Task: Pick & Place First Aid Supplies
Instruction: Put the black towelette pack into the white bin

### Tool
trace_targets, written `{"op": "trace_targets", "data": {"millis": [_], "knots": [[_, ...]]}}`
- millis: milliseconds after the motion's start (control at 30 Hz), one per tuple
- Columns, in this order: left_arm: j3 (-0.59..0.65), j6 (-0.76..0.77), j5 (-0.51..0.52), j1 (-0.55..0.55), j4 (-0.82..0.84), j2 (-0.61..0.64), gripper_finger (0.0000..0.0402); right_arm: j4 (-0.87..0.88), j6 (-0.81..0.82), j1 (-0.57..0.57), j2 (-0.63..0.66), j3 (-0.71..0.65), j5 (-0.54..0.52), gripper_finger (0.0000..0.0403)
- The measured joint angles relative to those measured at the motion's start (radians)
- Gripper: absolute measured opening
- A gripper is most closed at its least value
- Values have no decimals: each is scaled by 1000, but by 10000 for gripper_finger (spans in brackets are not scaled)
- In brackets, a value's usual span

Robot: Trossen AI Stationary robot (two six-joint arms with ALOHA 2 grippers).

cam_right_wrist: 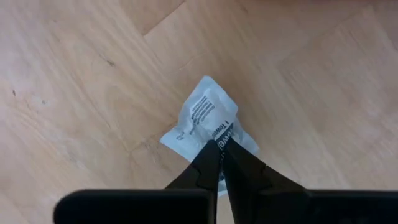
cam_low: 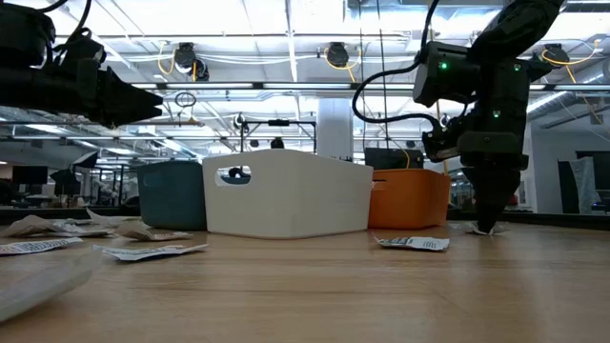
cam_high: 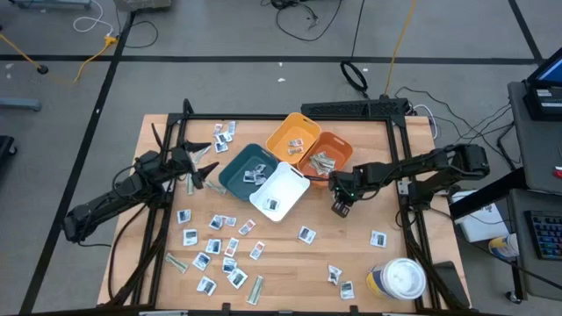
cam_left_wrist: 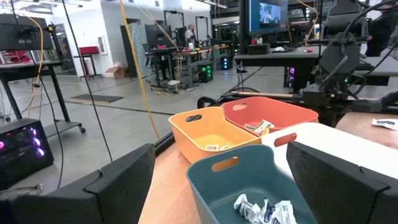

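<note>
Right hand [cam_right_wrist: 219,149] is clamped on a white packet [cam_right_wrist: 202,118] lying on the table [cam_right_wrist: 74,81].

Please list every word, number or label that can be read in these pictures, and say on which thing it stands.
White packet pinched by the right gripper: lines of print, partly "Towe..."; the rest is too small to read.
Packets on the table: marks unreadable.
White-lidded tub: label unreadable.

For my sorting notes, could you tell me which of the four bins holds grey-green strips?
The orange-red bin, at the right end of the cluster beside the yellow bin; its grey-green strips appear in no other bin.
</note>
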State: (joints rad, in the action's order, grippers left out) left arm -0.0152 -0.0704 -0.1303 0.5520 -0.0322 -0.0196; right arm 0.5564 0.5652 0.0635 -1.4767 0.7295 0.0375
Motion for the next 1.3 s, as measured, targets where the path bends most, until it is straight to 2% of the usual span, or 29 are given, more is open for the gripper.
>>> {"op": "trace_targets", "data": {"millis": [133,500,700,800,967,1300], "knots": [[0,0,0,0,0,0,367,106,-5,-15,13,70,24,5],[0,0,0,0,0,0,367,402,-30,-34,17,378,45,2],[0,0,0,0,0,0,367,537,-10,-33,17,524,33,1],[0,0,0,0,0,0,367,579,11,-32,12,571,-6,1],[0,0,0,0,1,0,367,583,17,-31,-118,705,-10,1],[0,0,0,0,0,0,367,615,-54,-32,-434,1109,0,0]]}}
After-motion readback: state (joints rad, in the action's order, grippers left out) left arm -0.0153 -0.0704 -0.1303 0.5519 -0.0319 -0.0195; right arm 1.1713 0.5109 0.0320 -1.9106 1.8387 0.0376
